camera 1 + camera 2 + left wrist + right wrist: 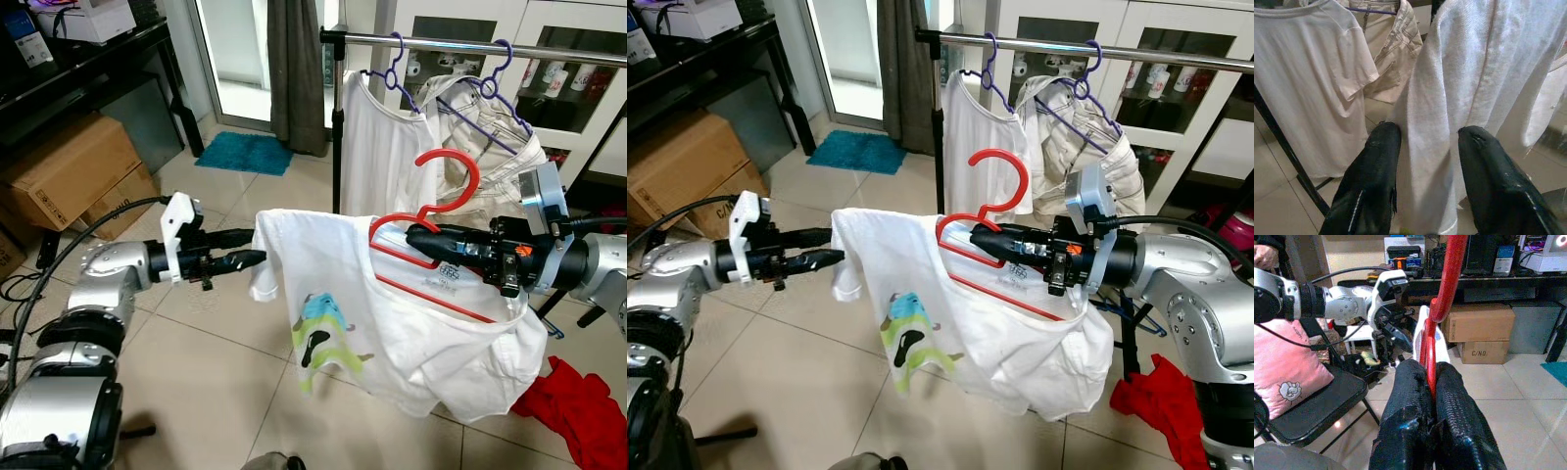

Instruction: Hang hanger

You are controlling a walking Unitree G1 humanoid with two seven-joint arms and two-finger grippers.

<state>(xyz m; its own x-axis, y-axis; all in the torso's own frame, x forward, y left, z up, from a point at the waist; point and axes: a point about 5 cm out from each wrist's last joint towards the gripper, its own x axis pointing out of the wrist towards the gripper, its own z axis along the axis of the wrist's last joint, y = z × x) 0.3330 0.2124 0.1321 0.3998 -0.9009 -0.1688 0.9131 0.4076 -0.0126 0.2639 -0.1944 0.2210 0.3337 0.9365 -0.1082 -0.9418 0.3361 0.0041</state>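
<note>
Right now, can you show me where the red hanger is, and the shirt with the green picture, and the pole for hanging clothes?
red hanger (453,163), left eye view, on its curved hook.
white shirt (392,333), left eye view, on the cloth below the collar.
clothes rail (549,48), left eye view, on the bare metal bar.

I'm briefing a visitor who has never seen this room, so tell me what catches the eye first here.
The red plastic hanger stands out, pinched at its neck by the right gripper, with a white printed T-shirt draped from it in mid-air. The left gripper holds the shirt's sleeve, fingers either side of the cloth. Behind runs a metal clothes rail with pale garments on purple hangers.
</note>
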